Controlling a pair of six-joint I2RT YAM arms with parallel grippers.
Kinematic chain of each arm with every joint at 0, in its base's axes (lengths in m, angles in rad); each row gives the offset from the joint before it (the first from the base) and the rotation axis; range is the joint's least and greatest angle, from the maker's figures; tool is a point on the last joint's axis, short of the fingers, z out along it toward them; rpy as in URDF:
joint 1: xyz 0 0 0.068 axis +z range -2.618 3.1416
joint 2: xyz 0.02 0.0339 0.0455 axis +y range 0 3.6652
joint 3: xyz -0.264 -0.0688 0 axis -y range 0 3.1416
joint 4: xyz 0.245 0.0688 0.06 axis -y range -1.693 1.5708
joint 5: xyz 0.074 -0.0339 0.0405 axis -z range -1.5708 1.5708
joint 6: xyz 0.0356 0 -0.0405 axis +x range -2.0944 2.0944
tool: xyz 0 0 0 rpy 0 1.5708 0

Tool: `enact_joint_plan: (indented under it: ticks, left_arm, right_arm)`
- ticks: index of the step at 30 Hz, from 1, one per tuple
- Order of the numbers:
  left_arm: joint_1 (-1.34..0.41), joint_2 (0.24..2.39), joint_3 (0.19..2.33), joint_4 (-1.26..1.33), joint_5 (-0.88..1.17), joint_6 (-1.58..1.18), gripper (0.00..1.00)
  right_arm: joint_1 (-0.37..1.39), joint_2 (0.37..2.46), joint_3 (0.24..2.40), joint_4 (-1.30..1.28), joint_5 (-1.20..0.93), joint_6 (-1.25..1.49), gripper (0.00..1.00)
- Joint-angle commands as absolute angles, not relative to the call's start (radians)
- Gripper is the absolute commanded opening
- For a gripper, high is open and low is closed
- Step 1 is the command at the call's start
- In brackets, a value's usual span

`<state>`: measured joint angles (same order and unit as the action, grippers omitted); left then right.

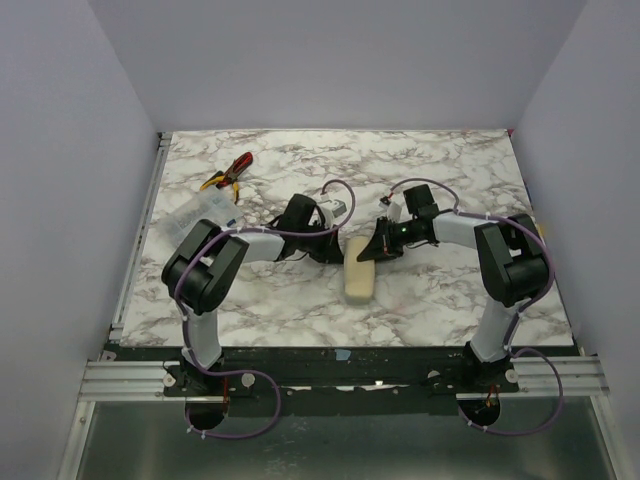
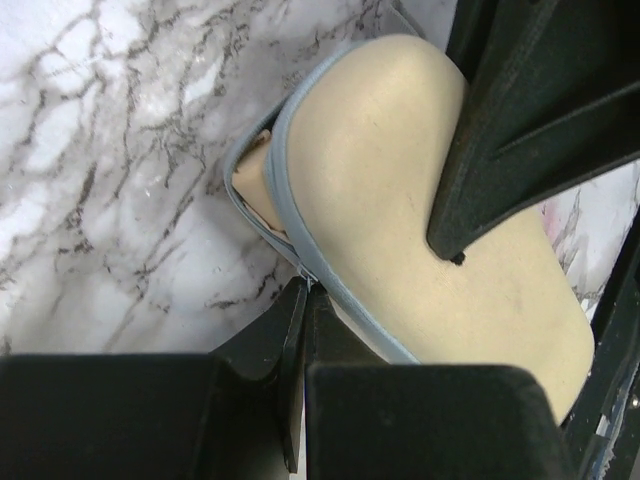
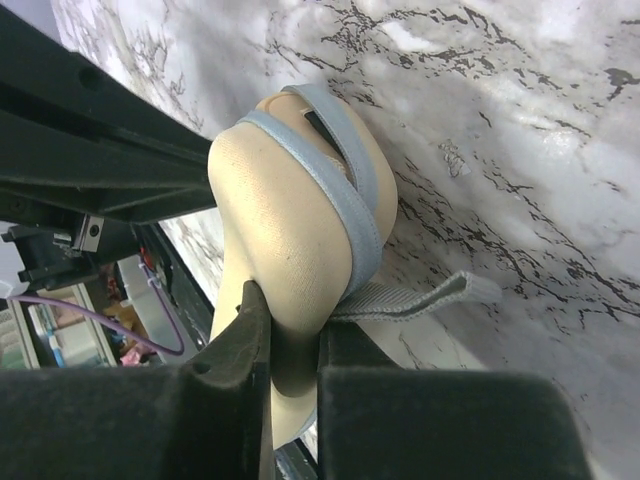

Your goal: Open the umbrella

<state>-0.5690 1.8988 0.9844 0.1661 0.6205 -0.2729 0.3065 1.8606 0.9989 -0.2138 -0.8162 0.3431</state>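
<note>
While the compact beige fabric umbrella [image 1: 358,275] lies folded near the middle of the white marbled desk [image 1: 450,170], both arms are bunched up at its far end. The left hand [image 2: 375,280] looks clamped on the edge of the bundle, and the right hand [image 3: 295,340] is pinching fabric right by the loose grey strap [image 3: 420,295]. Risk, imo: they've only got cloth, no shaft or handle showing. A pull could just drag the whole thing, slip off, or snag that strap instead of opening anything.
</note>
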Motion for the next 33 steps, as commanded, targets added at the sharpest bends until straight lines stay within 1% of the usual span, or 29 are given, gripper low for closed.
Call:
enact_joint_plan:
  ticks: [1,12,18,24,26,28,29,31,32,33]
  left_arm:
    - [-0.613,1.839,0.918,0.155,0.691,-0.244,0.00]
    - [-0.627,1.796,0.865,0.160,0.721,-0.208,0.00]
    - [-0.637,1.785,0.863,0.148,0.726,-0.186,0.00]
    - [-0.652,1.786,0.866,0.138,0.708,-0.178,0.00]
    - [-0.652,1.787,0.869,0.137,0.709,-0.177,0.00]
    - [-0.643,1.790,0.879,0.135,0.706,-0.183,0.00]
    - [-0.633,1.795,0.890,0.134,0.708,-0.192,0.00]
    - [-0.601,1.812,0.919,0.120,0.719,-0.211,0.00]
    - [-0.584,1.821,0.939,0.108,0.723,-0.212,0.00]
    - [-0.571,1.830,0.955,0.090,0.728,-0.206,0.00]
  right_arm:
    - [0.320,1.905,0.974,-0.126,-0.690,0.404,0.00]
    - [0.231,1.931,1.023,-0.100,-0.662,0.395,0.00]
    - [0.176,1.942,1.035,-0.087,-0.606,0.402,0.00]
    - [0.151,1.880,0.937,0.014,-0.494,0.527,0.00]
    - [0.150,1.853,0.899,0.049,-0.489,0.564,0.00]
    - [0.150,1.838,0.869,0.069,-0.542,0.572,0.00]
    - [0.150,1.836,0.866,0.055,-0.589,0.552,0.03]
    - [0.149,1.823,0.874,-0.054,-0.629,0.474,0.31]
    - [0.148,1.808,0.872,-0.108,-0.630,0.418,0.49]
    - [0.145,1.788,0.869,-0.147,-0.630,0.372,0.64]
